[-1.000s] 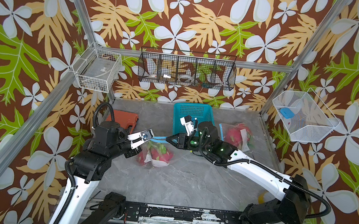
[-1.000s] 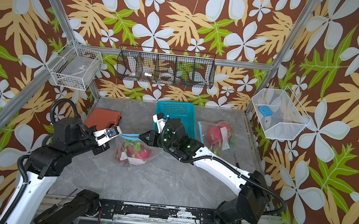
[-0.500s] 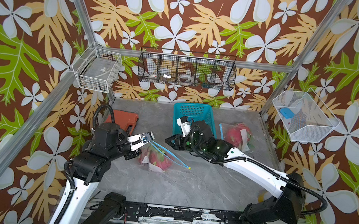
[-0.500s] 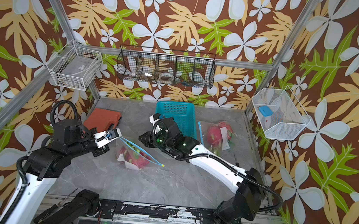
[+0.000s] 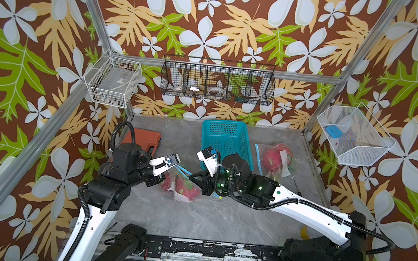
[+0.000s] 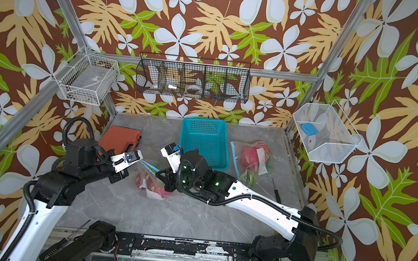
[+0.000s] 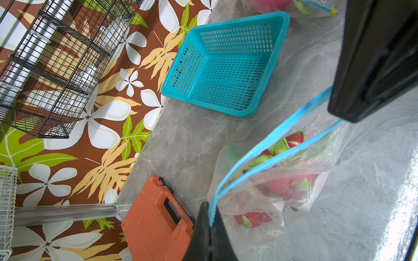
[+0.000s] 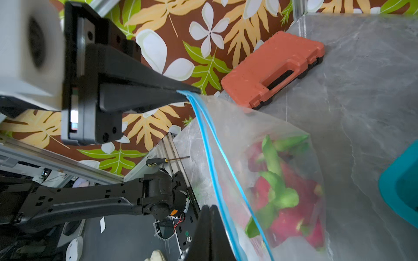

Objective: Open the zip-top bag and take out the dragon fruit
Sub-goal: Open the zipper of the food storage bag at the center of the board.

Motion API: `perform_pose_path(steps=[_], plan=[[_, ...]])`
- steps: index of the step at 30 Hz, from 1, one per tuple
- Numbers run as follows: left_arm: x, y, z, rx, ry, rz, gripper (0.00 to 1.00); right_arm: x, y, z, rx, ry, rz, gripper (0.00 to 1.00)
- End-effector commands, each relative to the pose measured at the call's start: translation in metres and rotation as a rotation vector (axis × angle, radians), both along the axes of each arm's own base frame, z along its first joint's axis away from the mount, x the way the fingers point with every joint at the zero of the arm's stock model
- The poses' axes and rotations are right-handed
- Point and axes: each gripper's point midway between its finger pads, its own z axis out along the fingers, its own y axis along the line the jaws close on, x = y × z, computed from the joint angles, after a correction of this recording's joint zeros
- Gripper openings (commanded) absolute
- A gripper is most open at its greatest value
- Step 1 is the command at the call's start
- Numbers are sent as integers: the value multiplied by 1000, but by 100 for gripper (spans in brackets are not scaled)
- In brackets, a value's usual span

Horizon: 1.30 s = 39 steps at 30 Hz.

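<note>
Left fingers (image 8: 140, 74) pinching zip-top bag (image 8: 248, 128) rim, plain in wrist views

Top views look steeply down; both wrist views share the bag (image 7: 294, 180) close-up

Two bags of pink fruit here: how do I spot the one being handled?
Start at the teal basket on the table. The bag sits just off its near-left corner, mid-table. Unlike the second bag right of the basket, its blue zip is pinched by the left gripper.
</note>
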Motion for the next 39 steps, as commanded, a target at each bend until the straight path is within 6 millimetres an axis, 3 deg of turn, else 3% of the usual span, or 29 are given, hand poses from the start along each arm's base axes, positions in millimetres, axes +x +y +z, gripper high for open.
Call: perform_pose_path(steps=[1,9,15,18,19,22,25,32,35,39], plan=[[2,-1,6,-9,-21,1,0,-1,1,-10,-43,-12,23,0],[3,0,8,-6,-26,4,0,13,-6,-28,-115,-32,-49,1],[2,0,8,-10,-22,4,0,22,-12,-29,-127,-49,-103,3],[1,-1,10,-17,-23,0,0,32,-20,-40,-183,-81,-155,9],[1,-2,10,-18,-23,-3,0,32,-20,-45,-206,-87,-150,15],[1,-3,11,-22,-20,-8,0,30,-16,-59,-251,-86,-114,30],[3,-4,6,-26,-2,-10,0,23,-7,-69,-264,-103,-54,39],[8,-5,1,-29,13,-2,0,25,10,-89,-308,-137,-17,42],[9,-5,2,-29,10,1,0,28,16,-93,-304,-138,-19,48],[8,-5,0,-32,16,2,0,42,19,-97,-297,-148,-90,49]])
